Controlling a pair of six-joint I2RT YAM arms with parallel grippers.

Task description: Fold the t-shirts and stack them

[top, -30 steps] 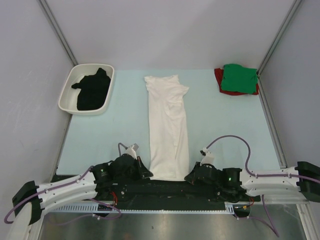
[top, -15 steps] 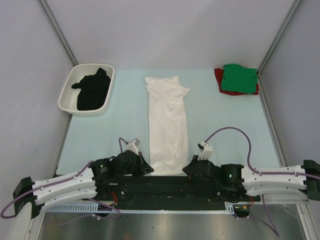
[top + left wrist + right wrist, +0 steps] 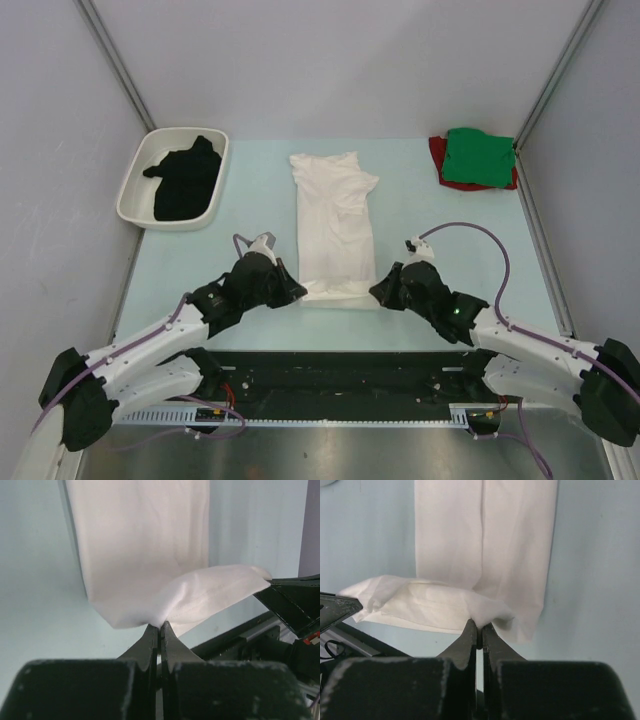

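Observation:
The white t-shirt (image 3: 333,215) lies folded into a long strip down the middle of the pale table. My left gripper (image 3: 298,291) is shut on its near left corner (image 3: 150,615). My right gripper (image 3: 373,293) is shut on its near right corner (image 3: 485,612). Both hold the near hem lifted and carried over the strip, away from the table's front edge. The green t-shirt (image 3: 478,156) lies folded on the red t-shirt (image 3: 437,152) at the back right. The black t-shirt (image 3: 186,180) lies crumpled in the tray.
A white rounded plastic tray (image 3: 134,195) stands at the back left. Grey walls with slanted metal posts close in both sides. A black rail (image 3: 340,372) runs along the near edge by the arm bases.
Both grippers have moved away from the near edge toward the table's middle, carrying the white shirt's near hem with them. The strip now looks shorter.

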